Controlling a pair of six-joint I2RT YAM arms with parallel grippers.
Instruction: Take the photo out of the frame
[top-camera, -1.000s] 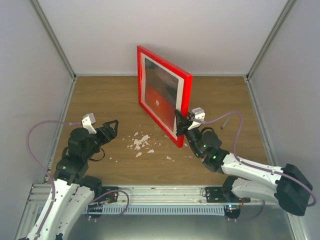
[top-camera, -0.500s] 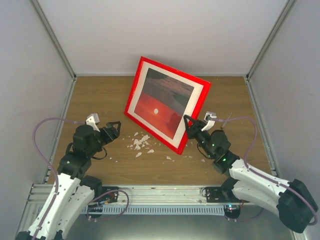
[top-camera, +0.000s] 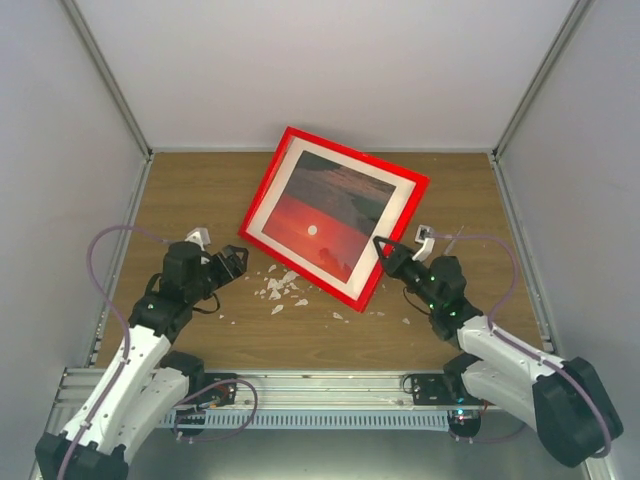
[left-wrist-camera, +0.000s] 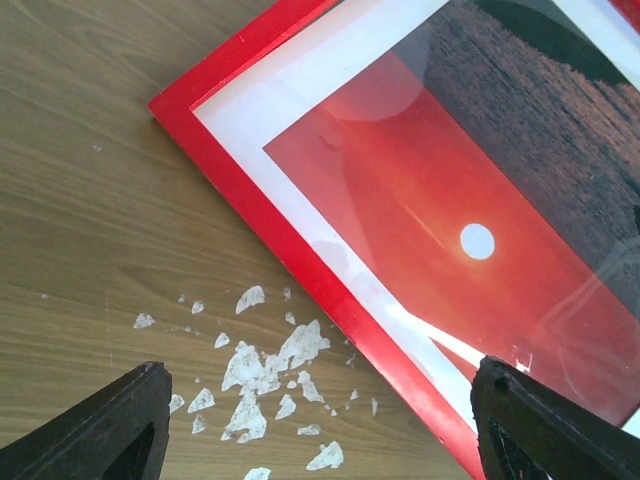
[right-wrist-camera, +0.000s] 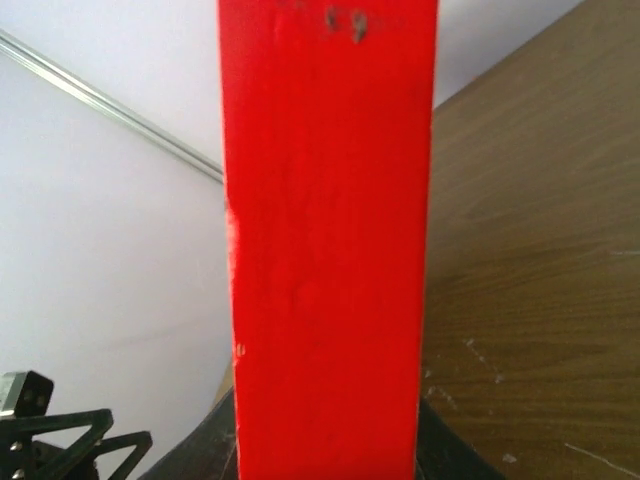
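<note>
Fingers of the right gripper (top-camera: 383, 247) were clamped on the red rim of the frame (left-wrist-camera: 270, 217), holding it tilted, picture side up, over the table (top-camera: 200, 200). The photo (top-camera: 325, 215) sat inside, behind its white border. The left gripper (top-camera: 238, 258) hung spread wide and empty near the frame's near corner, above white scraps (top-camera: 280, 285). This looked like the handling step, with nothing opened yet. Next would probably call for reaching the back, so the left gripper should steady the near edge.

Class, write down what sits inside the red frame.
Inside the frame you can see a white mat and, within its opening, the sunset photo. Anything behind the photo is covered.
</note>
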